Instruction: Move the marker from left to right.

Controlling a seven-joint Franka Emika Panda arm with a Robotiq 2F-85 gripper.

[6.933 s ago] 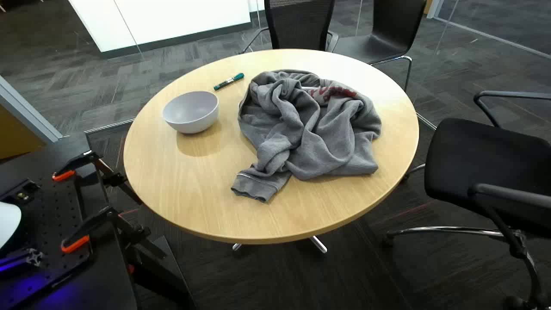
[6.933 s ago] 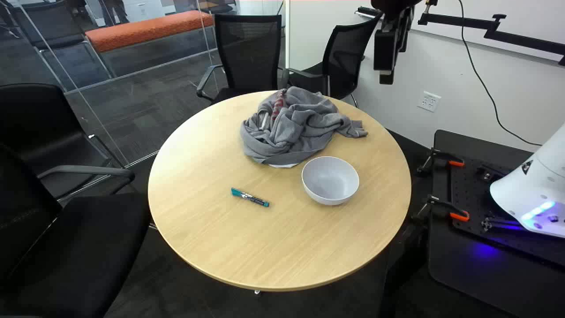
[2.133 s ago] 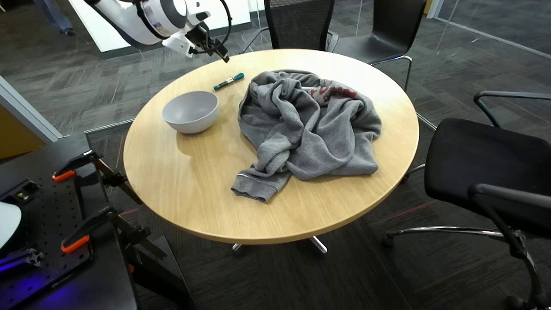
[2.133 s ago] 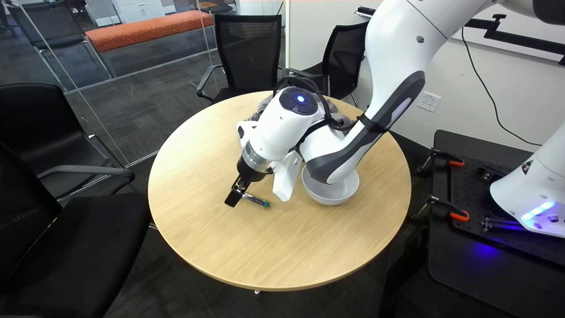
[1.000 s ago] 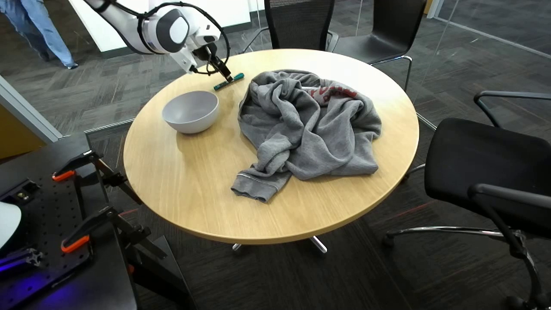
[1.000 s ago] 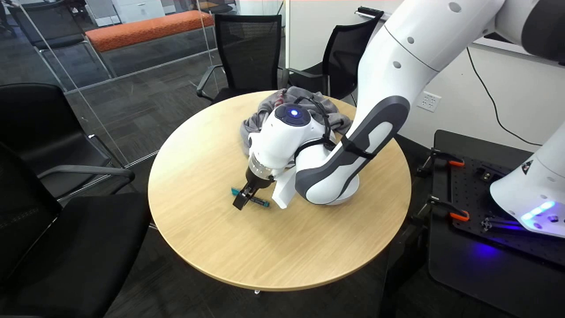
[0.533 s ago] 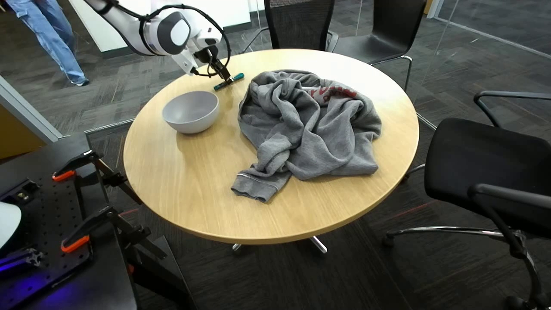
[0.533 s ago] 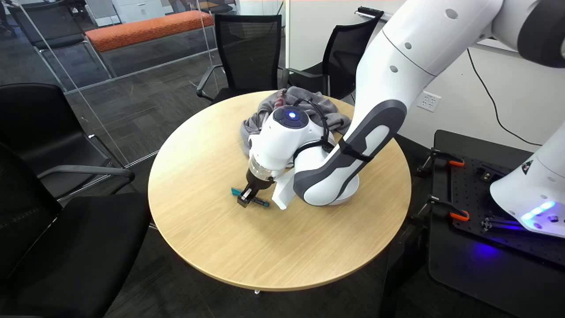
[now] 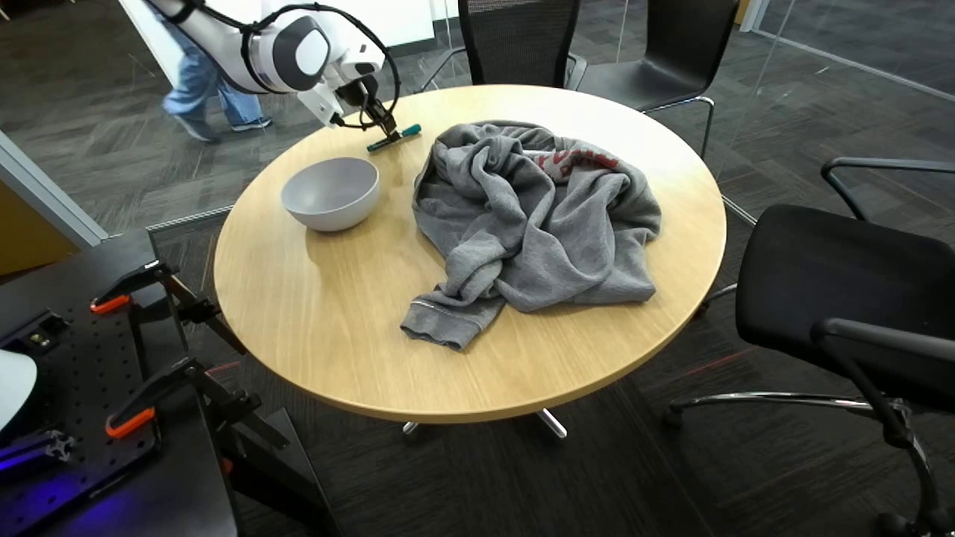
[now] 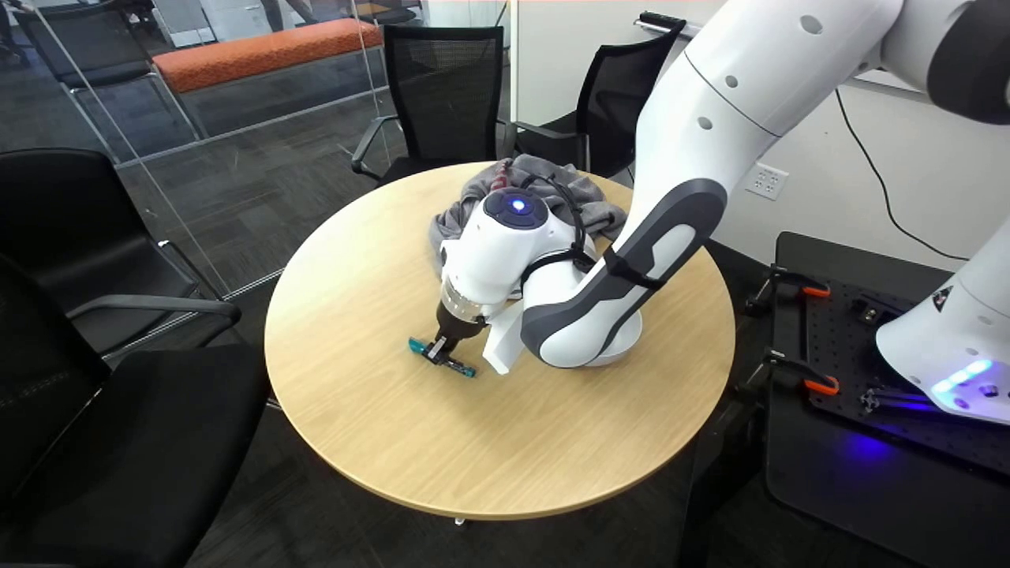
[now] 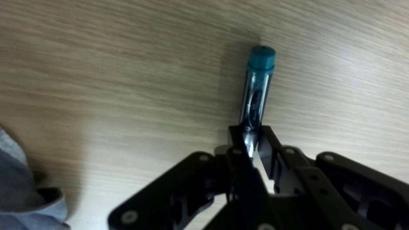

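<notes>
The marker [image 11: 255, 95], a thin teal stick with a dark, shiny label, runs up from between my fingertips in the wrist view. My gripper [image 11: 250, 135] is shut on it around its middle, one pad on each side. In both exterior views the teal marker end [image 9: 411, 130] sticks out on one side of my gripper [image 9: 391, 136], and the darker end [image 10: 465, 370] on the other. It lies level, at or just above the tabletop; I cannot tell whether it touches. The fingers hide its middle.
On the round wooden table [image 9: 336, 313] stands a light grey bowl [image 9: 330, 195], partly behind my arm in an exterior view [image 10: 623, 341]. A crumpled grey sweatshirt [image 9: 537, 224] covers much of the table beside the marker. Black chairs [image 10: 442, 95] stand around the edge.
My arm has come down over the table to the marker. In the last second the jaws have closed on it, and the marker has shifted slightly with them. Someone walks past behind the glass.
</notes>
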